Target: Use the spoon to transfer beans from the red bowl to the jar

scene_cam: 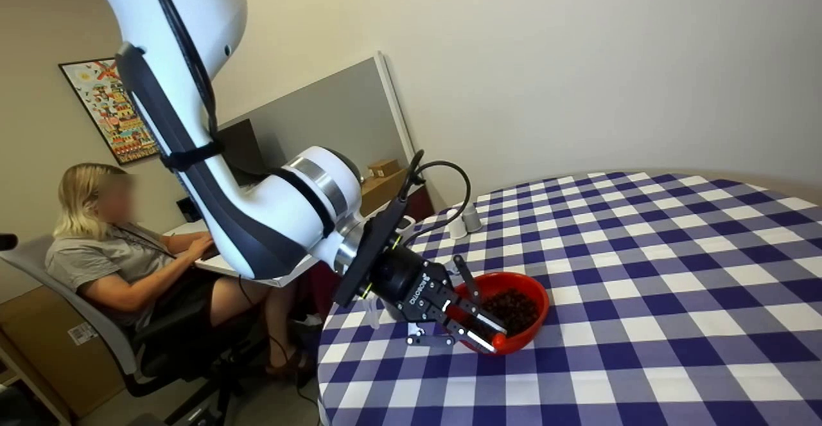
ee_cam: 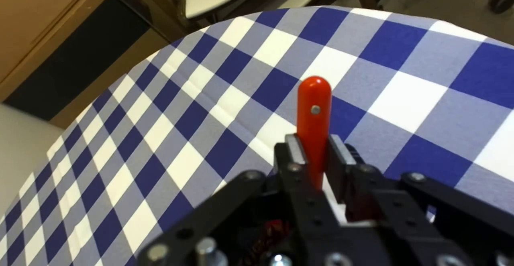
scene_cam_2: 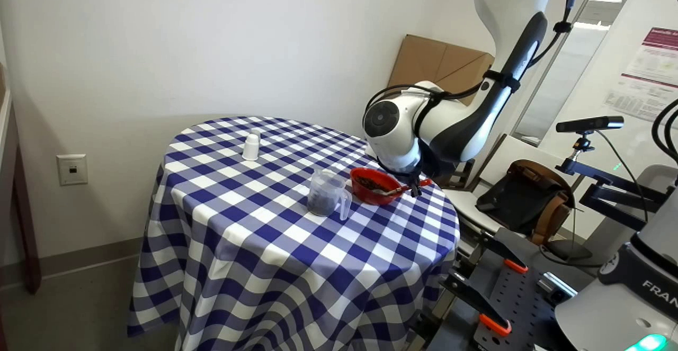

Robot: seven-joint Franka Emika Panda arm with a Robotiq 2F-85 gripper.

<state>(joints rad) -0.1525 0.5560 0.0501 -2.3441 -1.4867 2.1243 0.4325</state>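
hand: my gripper [ee_cam: 317,149] is pinching the red-handled spoon [ee_cam: 314,123] tightly | axis: it is slanting into the red bowl [scene_cam_2: 364,193] of beans [scene_cam_2: 369,183]; in an exterior view the bowl is lying between gripper and jar [scene_cam_2: 323,195] | next: I'm expecting a carry jarward

Two pale cups [scene_cam: 457,227] stand close together on a checked cloth [scene_cam: 642,323]. A bag [scene_cam_2: 514,197] lies on a chair [scene_cam_2: 466,204], a person [scene_cam: 125,256] sits at a desk [scene_cam: 186,227], a poster [scene_cam: 114,105] hangs behind.
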